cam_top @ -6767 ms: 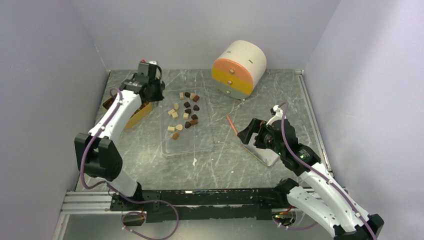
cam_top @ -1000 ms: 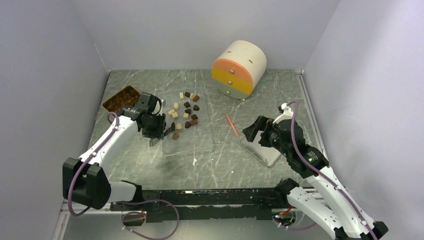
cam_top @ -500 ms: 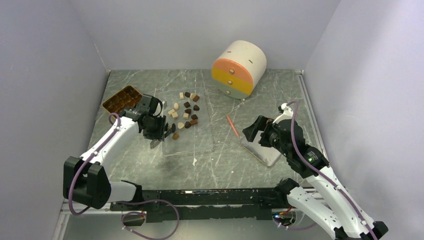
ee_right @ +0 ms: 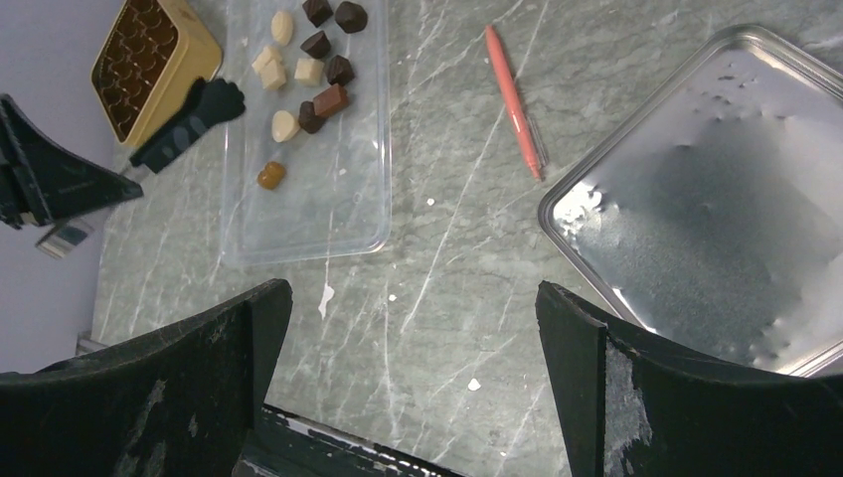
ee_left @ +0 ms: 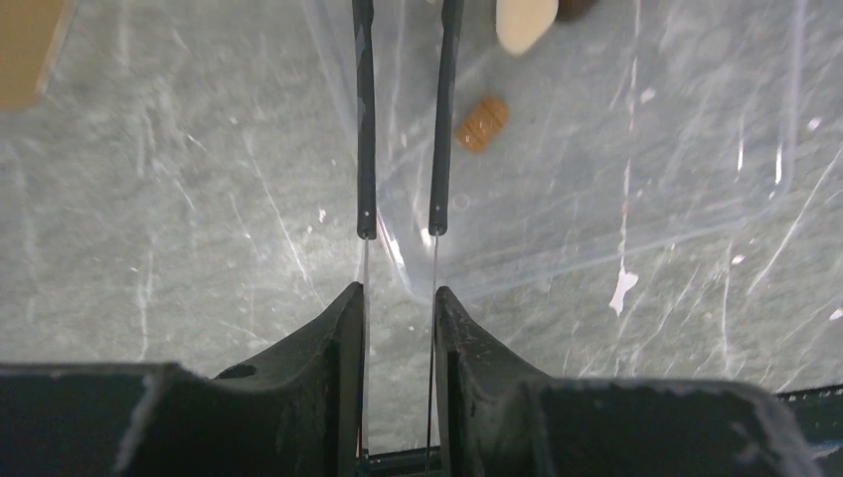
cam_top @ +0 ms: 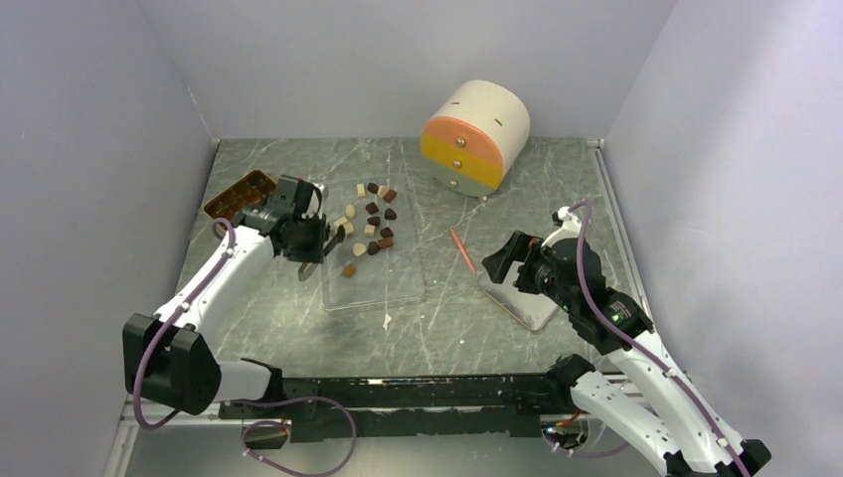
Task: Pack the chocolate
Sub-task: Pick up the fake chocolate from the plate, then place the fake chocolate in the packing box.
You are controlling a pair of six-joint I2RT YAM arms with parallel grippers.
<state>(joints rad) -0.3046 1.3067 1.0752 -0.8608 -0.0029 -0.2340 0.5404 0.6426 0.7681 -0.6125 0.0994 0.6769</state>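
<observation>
Several chocolate pieces (cam_top: 370,224), dark brown, mid-brown and cream, lie on a clear plastic sheet-like tray (cam_top: 388,283). They also show in the right wrist view (ee_right: 308,75). My left gripper (cam_top: 301,238) (ee_left: 398,293) is shut on thin black-tipped tweezers (ee_left: 365,119), also in the right wrist view (ee_right: 189,119). The tips point at the pile's left edge, by cream pieces, and run out of the left wrist view. I cannot tell if they hold anything. One mid-brown piece (ee_left: 481,122) lies apart, right of the tweezers. My right gripper (cam_top: 502,260) (ee_right: 413,293) is open and empty above bare table.
A golden-brown compartmented tray (cam_top: 239,194) sits at the far left, behind my left gripper. An orange-red stick (cam_top: 460,248) lies between the clear tray and a shiny metal tray (cam_top: 527,303) under my right arm. A drum-shaped drawer unit (cam_top: 475,137) stands at the back.
My left gripper has moved forward and down with the tweezers, toward the cream pieces. The golden tray is uncovered. The right arm has not moved.
</observation>
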